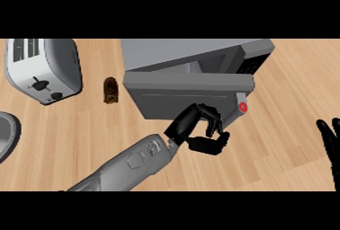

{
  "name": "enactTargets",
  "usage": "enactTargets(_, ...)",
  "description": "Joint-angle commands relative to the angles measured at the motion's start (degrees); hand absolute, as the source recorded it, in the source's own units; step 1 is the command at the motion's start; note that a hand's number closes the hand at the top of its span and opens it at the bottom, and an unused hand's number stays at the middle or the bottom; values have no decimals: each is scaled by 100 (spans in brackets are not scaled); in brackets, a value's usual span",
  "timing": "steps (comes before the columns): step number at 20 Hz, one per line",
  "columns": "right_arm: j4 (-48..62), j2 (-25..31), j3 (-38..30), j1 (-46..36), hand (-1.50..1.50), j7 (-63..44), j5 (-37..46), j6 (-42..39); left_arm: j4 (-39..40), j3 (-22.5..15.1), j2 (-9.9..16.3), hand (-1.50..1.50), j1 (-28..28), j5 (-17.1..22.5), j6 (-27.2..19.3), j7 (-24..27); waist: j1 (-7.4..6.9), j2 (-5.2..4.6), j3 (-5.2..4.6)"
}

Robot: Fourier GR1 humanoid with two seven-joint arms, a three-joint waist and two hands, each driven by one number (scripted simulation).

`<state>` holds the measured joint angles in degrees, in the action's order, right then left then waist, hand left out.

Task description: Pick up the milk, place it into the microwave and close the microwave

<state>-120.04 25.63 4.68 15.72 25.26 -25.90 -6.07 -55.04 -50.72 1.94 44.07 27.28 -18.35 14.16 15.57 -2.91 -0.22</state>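
The grey microwave point(199, 51) stands at the top middle of the counter. Its door point(179, 101) is swung partway, and a dark gap shows between the door and the body. My left hand point(199, 130) is just in front of the door's lower right corner, with its fingers curled and its fingertips turned toward the thumb, clear of the door. I see nothing inside the hand. No milk shows anywhere; the door hides the inside of the microwave. My right hand point(328, 139) rests open at the right edge, fingers up.
A silver toaster point(43, 67) stands at the upper left. A small dark brown object point(110, 90) sits upright between the toaster and the microwave. The rim of a grey round dish point(8, 134) shows at the left edge. Bare wooden counter point(285, 112) lies right of the microwave.
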Motion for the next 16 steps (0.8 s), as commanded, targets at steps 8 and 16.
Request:
enactTargets(8,-309,303,-83,-218,-150,-380,-395,-234,357,157,-187,150,1042,525,-411,115,446,-82,9)
enactTargets(16,-407,527,-309,-292,-150,-588,-620,-297,603,234,-185,150,1391,849,-672,80,706,-108,12)
